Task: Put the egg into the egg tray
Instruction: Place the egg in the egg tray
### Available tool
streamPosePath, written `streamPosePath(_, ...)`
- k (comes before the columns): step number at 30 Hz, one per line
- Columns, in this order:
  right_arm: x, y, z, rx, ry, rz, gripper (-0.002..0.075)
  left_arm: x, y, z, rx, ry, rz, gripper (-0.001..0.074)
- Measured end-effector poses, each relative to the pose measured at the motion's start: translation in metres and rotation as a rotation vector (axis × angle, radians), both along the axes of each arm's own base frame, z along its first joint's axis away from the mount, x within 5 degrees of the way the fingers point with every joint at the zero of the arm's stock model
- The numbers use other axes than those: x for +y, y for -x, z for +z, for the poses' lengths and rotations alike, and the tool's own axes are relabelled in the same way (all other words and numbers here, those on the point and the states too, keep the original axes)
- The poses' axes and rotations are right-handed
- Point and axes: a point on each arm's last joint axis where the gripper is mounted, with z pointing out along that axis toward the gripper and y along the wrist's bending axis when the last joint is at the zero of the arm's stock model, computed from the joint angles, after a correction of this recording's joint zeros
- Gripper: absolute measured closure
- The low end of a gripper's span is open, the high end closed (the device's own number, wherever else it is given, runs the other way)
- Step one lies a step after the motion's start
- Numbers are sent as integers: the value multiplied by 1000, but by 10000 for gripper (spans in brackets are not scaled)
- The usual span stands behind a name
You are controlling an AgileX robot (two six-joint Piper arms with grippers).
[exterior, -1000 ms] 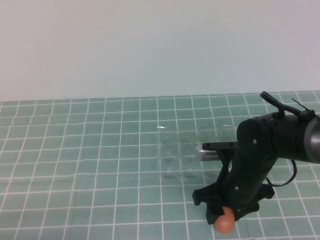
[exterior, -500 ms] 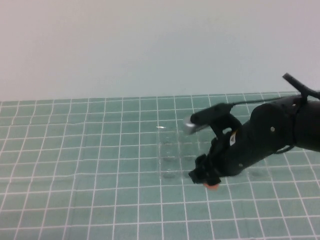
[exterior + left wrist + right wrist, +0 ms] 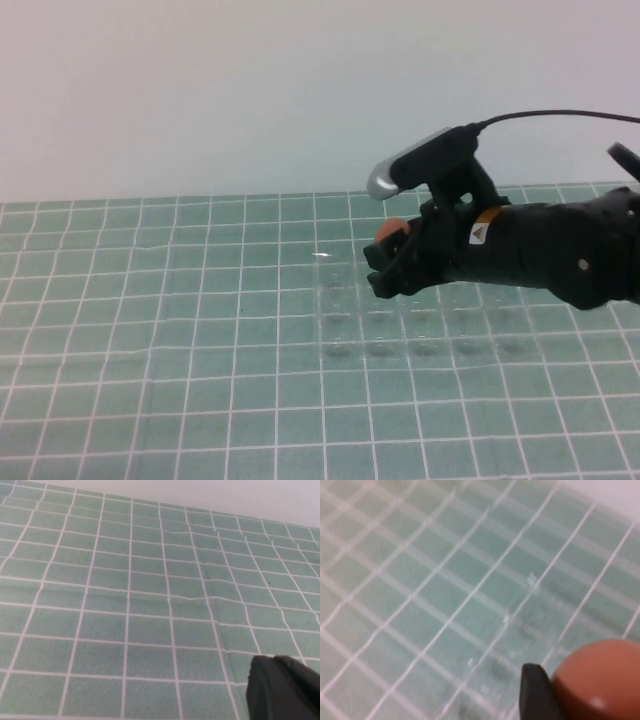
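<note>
My right gripper (image 3: 386,264) reaches in from the right and is shut on the orange-brown egg (image 3: 391,230), holding it in the air above the far left part of the clear egg tray (image 3: 425,325). In the right wrist view the egg (image 3: 600,680) sits against one dark finger (image 3: 534,696), and the faint cups of the tray (image 3: 520,630) lie below on the green grid mat. My left gripper (image 3: 281,689) shows only as a dark tip in the left wrist view, over bare mat; it is out of the high view.
A green mat with a white grid (image 3: 150,330) covers the table up to a plain white wall (image 3: 250,90) at the back. A black cable (image 3: 560,115) arcs over the right arm.
My right gripper has carried the egg from near the table's front edge, up and back, to above the tray's far left side. The arm now lies more level.
</note>
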Motion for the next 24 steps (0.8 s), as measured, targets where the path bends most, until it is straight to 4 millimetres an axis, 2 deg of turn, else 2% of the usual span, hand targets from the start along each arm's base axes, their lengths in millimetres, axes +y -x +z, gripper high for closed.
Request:
streamPosePath(6,-16,17,3,-127,-63,-34,343,0,0,0,0,0,0,736)
streamPosePath(11,-32,34,-17,-267,-84,-44,343,0,0,0,0,0,0,736)
streamPosePath(15,-39,38,-23,-410,-242,-116,343,0,0,0,0,0,0,736)
streamPosePath(19,-37,35,-36,-467,-307,-122,343,0,0,0,0,0,0,736)
streamPosePath(24,-22,35,-70,-476,-271,49,343,0,0,0,0,0,0,736)
